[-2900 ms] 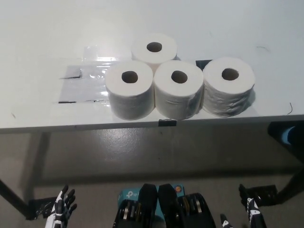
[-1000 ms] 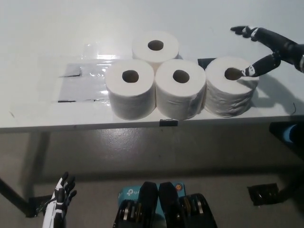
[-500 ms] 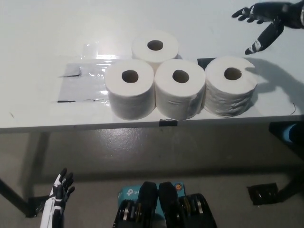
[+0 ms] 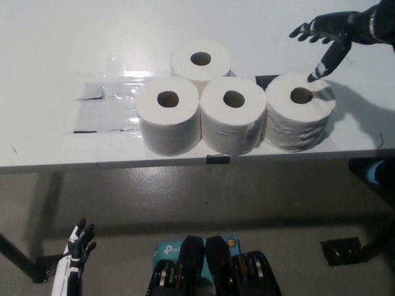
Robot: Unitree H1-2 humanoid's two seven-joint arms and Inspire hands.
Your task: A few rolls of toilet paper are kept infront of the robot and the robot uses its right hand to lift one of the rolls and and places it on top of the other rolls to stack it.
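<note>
Rightmost roll [image 4: 300, 111] sits upright at the table [image 4: 49, 49] front edge beside three others — light, soft, crushable, so I'd grip across its sides; right hand [image 4: 327, 34] hovers above it, fingers spread, empty.

Free room: we are seeing bare white table [image 4: 55, 37] across the upper left and top of the frame, and at far right beyond the rightmost roll [image 4: 299, 120].

Obstacles: four rolls are standing packed at centre; the front left roll [image 4: 168, 122] and middle roll [image 4: 233, 122] are touching, the rear roll [image 4: 200, 60] closing in behind.

Right hand [image 4: 330, 34] is hovering spread-fingered at upper right, above the rightmost roll.
</note>
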